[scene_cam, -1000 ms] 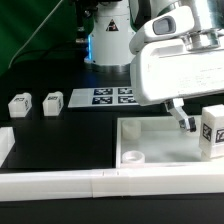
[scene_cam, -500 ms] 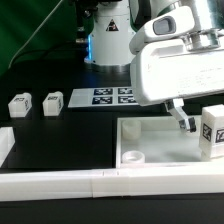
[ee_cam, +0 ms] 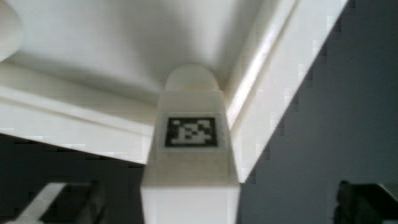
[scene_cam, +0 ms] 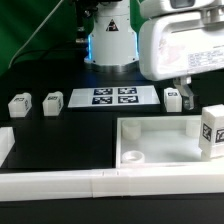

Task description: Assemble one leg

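**End effector.** The end effector (scene_cam: 185, 103) hangs below the white arm housing (scene_cam: 185, 45) at the far right of the scene. It sits above the upright leg at the right end of the panel (scene_cam: 160, 124). The exterior view shows only one dark finger (scene_cam: 187, 98). In the wrist view the fingertips (ee_cam: 370, 200) stand well apart, with a gap on either side of the part between them. Setting: wide, nothing clamped.

**Legs, exterior view.**
- The far leg (scene_cam: 173, 98) rests on the counter just right of the marker board (scene_cam: 112, 96) and just left of the visible finger. Whether the two touch cannot be told.
- The upright leg (scene_cam: 212, 132) stands at the right end of the panel, tag facing the camera.
- The outer spare leg (scene_cam: 18, 104) and the inner spare leg (scene_cam: 52, 103) lie side by side on the counter at the left, well apart from the end effector.

**Wrist view.** One leg (ee_cam: 189, 170) runs through the middle of the picture between the fingertips, tag toward the camera, with white panel walls (ee_cam: 107, 60) behind it. It is the upright leg.

**Other.** A white rail (scene_cam: 100, 182) lies along the near edge.
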You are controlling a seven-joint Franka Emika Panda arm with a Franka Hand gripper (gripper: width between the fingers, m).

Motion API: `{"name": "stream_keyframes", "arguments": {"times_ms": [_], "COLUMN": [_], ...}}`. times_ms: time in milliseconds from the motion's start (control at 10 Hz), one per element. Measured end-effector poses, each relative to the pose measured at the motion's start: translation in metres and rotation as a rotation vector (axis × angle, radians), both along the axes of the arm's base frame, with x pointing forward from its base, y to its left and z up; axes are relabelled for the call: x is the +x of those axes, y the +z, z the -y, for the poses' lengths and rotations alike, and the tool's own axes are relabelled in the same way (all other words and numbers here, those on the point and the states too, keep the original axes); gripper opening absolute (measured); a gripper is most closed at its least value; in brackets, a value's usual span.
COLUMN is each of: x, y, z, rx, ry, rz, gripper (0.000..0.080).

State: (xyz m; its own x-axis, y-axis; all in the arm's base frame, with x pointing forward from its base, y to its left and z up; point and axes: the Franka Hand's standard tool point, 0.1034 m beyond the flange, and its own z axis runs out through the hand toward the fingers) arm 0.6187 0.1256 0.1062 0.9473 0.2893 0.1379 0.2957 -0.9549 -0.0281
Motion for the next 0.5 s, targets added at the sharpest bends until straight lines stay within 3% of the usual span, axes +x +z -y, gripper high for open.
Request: {"name": "stream_keyframes", "arguments": {"times_ms": [200,500], "x": [-0.0085,-0.0018], "y": [-0.0011,-0.0017], "z": [-0.0062,-0.0073], "rx": [-0.034,-0.032], "ry": [0.004,0.004], "rz": [-0.208,-0.206], "gripper": [0.0649,0.0649]}}
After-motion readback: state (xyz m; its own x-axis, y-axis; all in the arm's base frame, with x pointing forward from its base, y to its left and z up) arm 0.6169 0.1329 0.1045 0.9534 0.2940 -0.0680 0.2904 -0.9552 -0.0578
